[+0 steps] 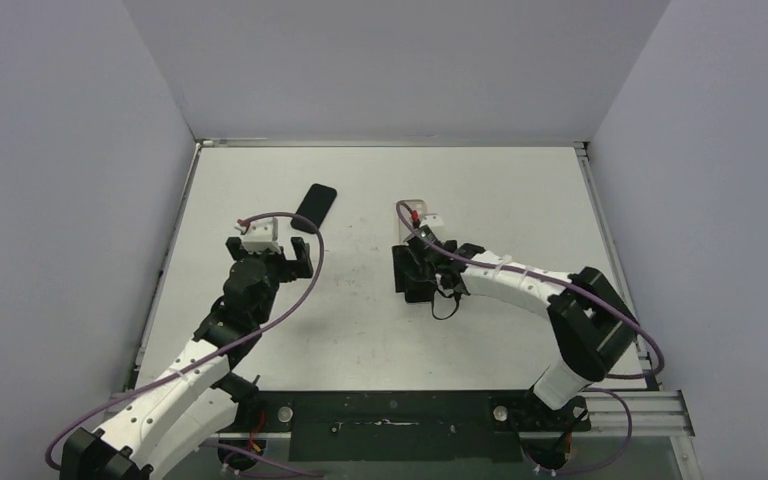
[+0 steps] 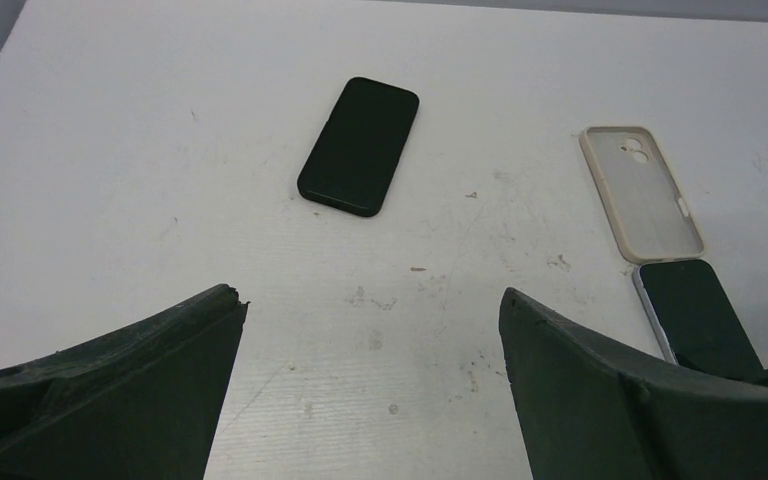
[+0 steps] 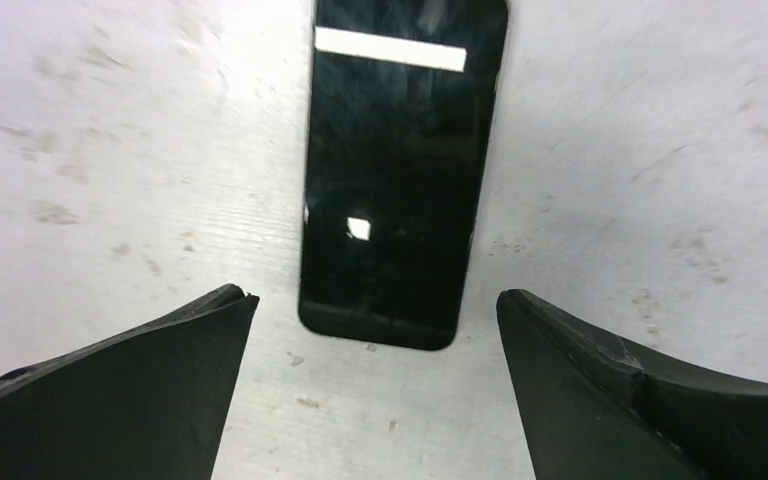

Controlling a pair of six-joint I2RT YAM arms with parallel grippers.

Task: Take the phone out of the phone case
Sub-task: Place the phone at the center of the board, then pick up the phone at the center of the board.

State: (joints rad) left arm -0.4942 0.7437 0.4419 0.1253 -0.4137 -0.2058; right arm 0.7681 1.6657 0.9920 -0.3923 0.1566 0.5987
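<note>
The right gripper hangs low over the table with its jaws spread wide and nothing held. Its dark fingers flank the near end of the phone without touching it. The phone lies flat and screen up, its glass catching a bright bar of reflected light. Its far end sits right at the near end of the beige phone case, which lies empty and open side up. From these views it is not clear whether the two touch. Well to the left, the left gripper is also fully open and empty, held above bare table. Beyond it, toward the far left, a second phone lies flat, dark all over and turned at a slight angle. The table is white and matte, marked with small scuffs, specks and faint scratches, thickest around the middle. Plain pale grey walls close it in on the left, right and far sides, meeting its edges along thin metal strips. Purple cables loop along both arms, and a dark rail runs along the near edge between the two bases.
</note>
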